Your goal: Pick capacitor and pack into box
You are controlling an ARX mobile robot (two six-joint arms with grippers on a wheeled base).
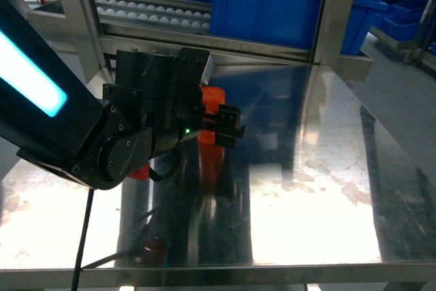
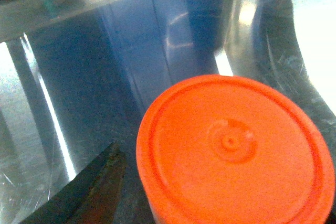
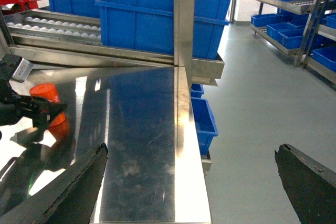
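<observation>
An orange cylindrical capacitor (image 1: 212, 110) stands upright on the steel table (image 1: 306, 168). My left gripper (image 1: 228, 127) is down around its upper part. In the left wrist view the capacitor's round top (image 2: 236, 150) fills the lower right, and one dark finger (image 2: 100, 182) stands left of it with a strip of table showing between them; the other finger is hidden behind the cap. The right wrist view shows the capacitor (image 3: 44, 92) far left, crossed by the left gripper (image 3: 52, 113). My right gripper (image 3: 189, 182) hangs open and empty over the table's right edge. The box is out of view.
Big blue bins (image 1: 272, 1) sit on a roller rack (image 1: 150, 13) behind the table, framed by steel posts (image 1: 323, 15). A small red thing (image 1: 139, 172) shows under the left arm. More blue bins (image 3: 202, 119) and shelving (image 3: 294, 3) stand on the floor to the right.
</observation>
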